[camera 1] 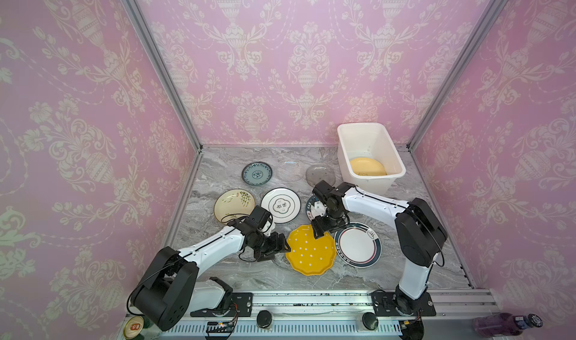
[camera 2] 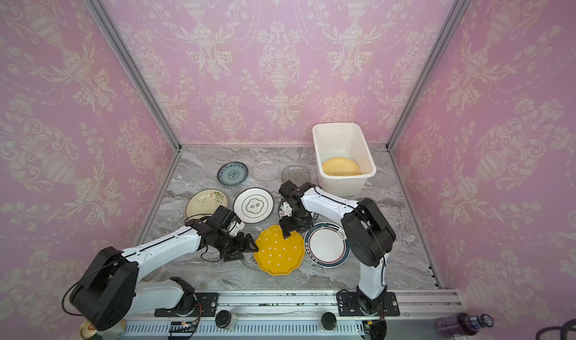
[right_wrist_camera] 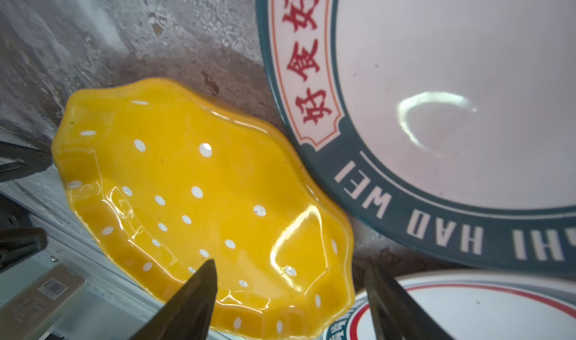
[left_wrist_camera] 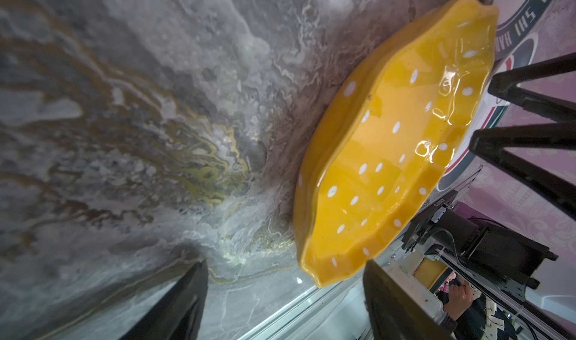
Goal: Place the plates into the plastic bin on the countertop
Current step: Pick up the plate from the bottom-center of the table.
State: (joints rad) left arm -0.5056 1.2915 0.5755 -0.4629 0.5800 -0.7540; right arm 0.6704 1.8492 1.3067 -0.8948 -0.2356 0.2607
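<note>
the orange scalloped ceramic plate with white dots [camera 1: 311,251] rests on the grey marble-patterned countertop [camera 1: 311,280], near the front edge, between the two arms. the left gripper [camera 1: 284,246] sits low at this plate's left rim. in the left wrist view its black fingers [left_wrist_camera: 187,304] stand spread, with the end of the wavy rim between them and bare counter showing on one side, so nothing is pinched. the right gripper [camera 1: 318,232] points down at the far rim of the same plate. in the right wrist view its jaws are apart, one finger [right_wrist_camera: 193,304] over the plate's inside and the other just outside the rim, not pressed on it.

the deep rectangular white plastic bin [camera 1: 364,139] stands at the far right of the countertop, and a pale yellow round plate [camera 1: 367,166] lies inside it. a large white plate with a dark teal lettered rim [camera 1: 357,244] lies just beside the orange plate, on its right. a smaller white plate with a dark rim [camera 1: 312,206] is partly hidden under the right arm.

further left lie a white plate with a thin dark rim and centre emblem [camera 1: 280,205] and a cream floral plate [camera 1: 233,205]. behind them are a teal patterned plate [camera 1: 257,173] and two clear glass plates [camera 1: 290,170] [camera 1: 320,175].
</note>
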